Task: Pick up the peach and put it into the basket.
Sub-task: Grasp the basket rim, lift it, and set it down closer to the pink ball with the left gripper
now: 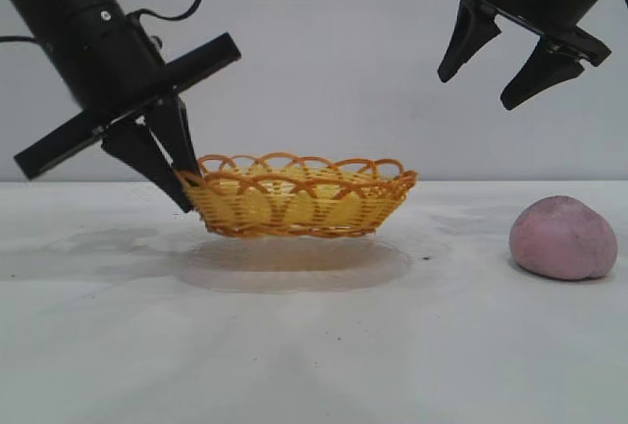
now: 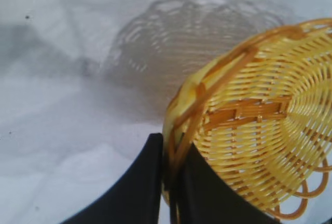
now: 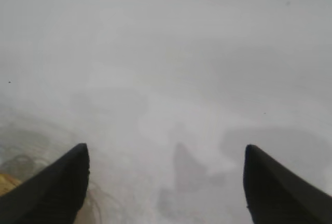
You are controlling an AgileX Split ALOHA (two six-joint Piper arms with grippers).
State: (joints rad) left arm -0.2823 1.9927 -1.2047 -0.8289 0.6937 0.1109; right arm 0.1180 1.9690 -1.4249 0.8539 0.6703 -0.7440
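The yellow wicker basket (image 1: 299, 196) with an orange looped rim hangs just above the table, held by its left rim. My left gripper (image 1: 184, 188) is shut on that rim; in the left wrist view the fingers (image 2: 140, 182) pinch the basket's edge (image 2: 249, 115). The pink-mauve peach (image 1: 563, 238) lies on the table at the right, untouched. My right gripper (image 1: 478, 90) is open and empty, high above and a little left of the peach. In the right wrist view (image 3: 166, 151) it shows spread over bare table; the peach is out of that view.
The white table (image 1: 294, 345) runs across the whole view, with the basket's shadow (image 1: 294, 265) under it. A plain grey wall stands behind.
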